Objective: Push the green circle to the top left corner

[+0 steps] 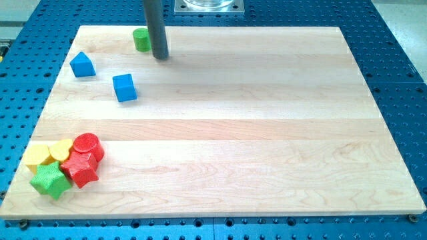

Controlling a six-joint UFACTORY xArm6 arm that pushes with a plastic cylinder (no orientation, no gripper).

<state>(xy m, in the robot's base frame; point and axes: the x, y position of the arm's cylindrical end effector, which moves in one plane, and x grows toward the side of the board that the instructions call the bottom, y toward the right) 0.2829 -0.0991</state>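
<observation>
Nearest the camera, at the view's bottom left of the wooden surface, sits a tight cluster of five blocks. Taking the red star as the landmark: the green star touches it on the view's left and lies closest to the surface's bottom edge; the red cylinder sits just above it, touching; the yellow heart lies up and to the view's left of it; and a second yellow block lies farther left, its shape hard to make out because the heart and the green star crowd it.

Well above the red star, apart from the cluster, stands a blue cube. Farther up and to the view's left of that cube is another blue block with a peaked top; its exact shape is unclear.

Farthest from the red star, near the surface's top edge, is the green circle. It is not in the top left corner but some way to the view's right of it. My tip rests just beside the circle on its right, slightly lower; whether they touch cannot be told. The rod is cut off by the view's top. No gripper is present, so its state cannot be told.
</observation>
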